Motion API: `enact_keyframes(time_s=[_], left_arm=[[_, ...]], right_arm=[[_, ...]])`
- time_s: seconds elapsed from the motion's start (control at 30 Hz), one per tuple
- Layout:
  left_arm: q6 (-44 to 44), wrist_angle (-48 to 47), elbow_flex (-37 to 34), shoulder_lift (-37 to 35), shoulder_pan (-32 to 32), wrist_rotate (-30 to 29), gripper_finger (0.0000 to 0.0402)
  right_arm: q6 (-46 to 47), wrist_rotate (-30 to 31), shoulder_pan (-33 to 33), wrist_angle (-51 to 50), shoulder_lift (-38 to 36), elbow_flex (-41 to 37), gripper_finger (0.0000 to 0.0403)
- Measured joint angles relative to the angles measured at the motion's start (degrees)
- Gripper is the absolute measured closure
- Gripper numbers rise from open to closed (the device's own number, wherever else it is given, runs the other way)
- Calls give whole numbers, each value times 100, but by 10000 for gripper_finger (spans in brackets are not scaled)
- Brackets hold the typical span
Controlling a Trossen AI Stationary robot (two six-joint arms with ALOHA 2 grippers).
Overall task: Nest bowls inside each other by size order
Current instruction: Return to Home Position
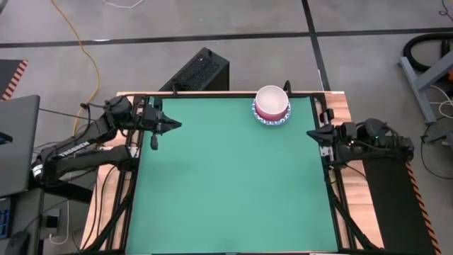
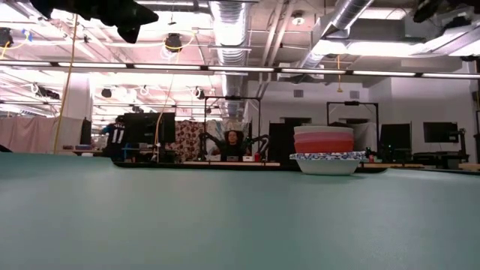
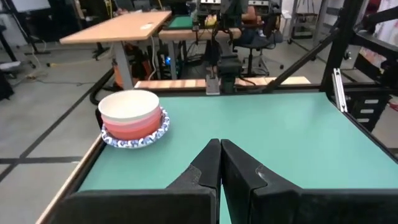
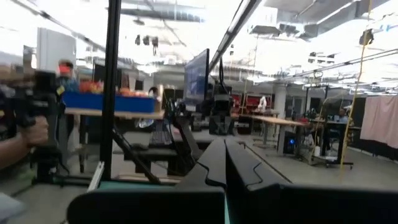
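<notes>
1. High view: 1 stack of bowls (image 1: 272, 105) sits at the far edge of the green table (image 1: 226, 184), nearer the right arm. The left gripper (image 1: 172, 125) and right gripper (image 1: 310, 132) hang at opposite sides of the table, both well apart from the stack. With the stack so near the edge, a sideways knock could probably send it off.
2. Low view: 4 tiers show: 1 blue-patterned bowl (image 2: 327, 163) at the base, then 1 red, 1 pink and 1 pale on top. The upper 3 ride high, so a jolt might tip them. I cannot tell whether more bowls hide inside.
3. Left wrist view: the left claw's 2 fingers are pressed together and hold nothing.
4. Right wrist view: the right claw is likewise together and empty. No bowls show here. 1 person's hand (image 4: 28, 132) is off in the room.
</notes>
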Motion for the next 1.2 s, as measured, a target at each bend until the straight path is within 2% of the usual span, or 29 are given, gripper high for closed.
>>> enact_keyframes(time_s=[0.13, 0.33, 0.63, 0.93, 1.07, 1.2], left_arm=[[-25, 342, -250, -31, 128, 30, 401], [-481, 1476, -1284, -278, 338, 17, 401], [-780, 1755, -2005, -820, 410, 441, 401], [-1134, 2288, -2908, -1453, 408, 215, 401], [-1348, 2799, -3463, -1726, 408, 136, 401], [-1602, 2770, -3729, -2053, 406, 101, 401]], right_arm=[[27, 3, -1, -4, -519, -281, 392], [73, 85, -4, -67, -423, -420, 392], [194, 162, -7, 94, -506, -1059, 392], [485, 162, -13, 957, -506, -1893, 392], [497, 162, -13, 1117, -506, -1956, 392], [497, 162, -13, 1136, -506, -1956, 392]])
